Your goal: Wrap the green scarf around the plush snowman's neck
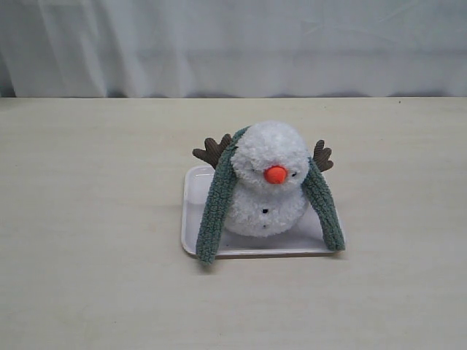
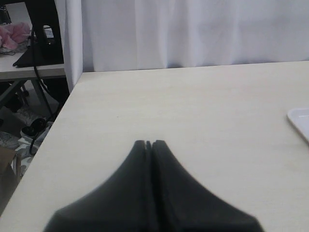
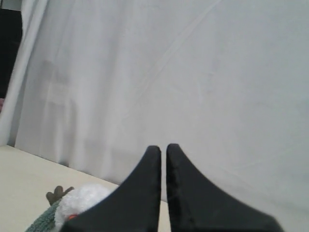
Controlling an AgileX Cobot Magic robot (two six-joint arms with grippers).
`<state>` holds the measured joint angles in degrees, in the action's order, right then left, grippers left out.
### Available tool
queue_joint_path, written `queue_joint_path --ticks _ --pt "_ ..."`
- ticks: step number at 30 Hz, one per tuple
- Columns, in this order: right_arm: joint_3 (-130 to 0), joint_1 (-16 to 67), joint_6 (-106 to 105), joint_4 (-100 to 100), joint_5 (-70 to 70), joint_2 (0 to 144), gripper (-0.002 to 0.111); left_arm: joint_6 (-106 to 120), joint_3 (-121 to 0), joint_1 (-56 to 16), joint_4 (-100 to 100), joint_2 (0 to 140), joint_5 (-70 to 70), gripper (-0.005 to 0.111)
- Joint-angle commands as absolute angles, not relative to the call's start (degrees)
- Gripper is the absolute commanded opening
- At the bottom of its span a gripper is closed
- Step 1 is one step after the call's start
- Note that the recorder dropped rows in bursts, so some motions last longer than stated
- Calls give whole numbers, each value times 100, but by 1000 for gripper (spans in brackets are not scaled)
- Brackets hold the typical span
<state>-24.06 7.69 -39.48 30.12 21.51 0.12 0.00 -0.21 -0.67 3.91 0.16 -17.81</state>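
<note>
Plush snowman (image 1: 266, 197) upright on a white tray (image 1: 191, 208) at the middle of the table (image 1: 87, 219). The green scarf (image 1: 217, 204) passes behind the neck (image 1: 249, 184), and both ends hang forward, one on each side, over the tray's front edge. This likely leaves the ends free to be crossed in front, a step not yet done. The left gripper (image 2: 148, 143), fingers pressed together and empty, hovers over bare table well apart from the tray. The right gripper (image 3: 163, 149), fingers all but touching and gripping nothing, is raised high, well away from the snowman. No brand, label or writing is legible.
</note>
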Motion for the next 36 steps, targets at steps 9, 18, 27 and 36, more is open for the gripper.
queue_joint_path --ticks 9,18,27,36 --pt "-2117 249 -1061 476 1644 0 4 31 0 -60 406 0 -1755 0" --pt "-1265 249 -275 -519 889 0 4 31 0 -60 383 0 -1755 0" --pt "-689 249 731 -1255 891 0 4 31 0 -60 383 0 -1755 0" --pt "0 249 731 -1226 1004 0 4 31 0 -60 383 0 -1755 0"
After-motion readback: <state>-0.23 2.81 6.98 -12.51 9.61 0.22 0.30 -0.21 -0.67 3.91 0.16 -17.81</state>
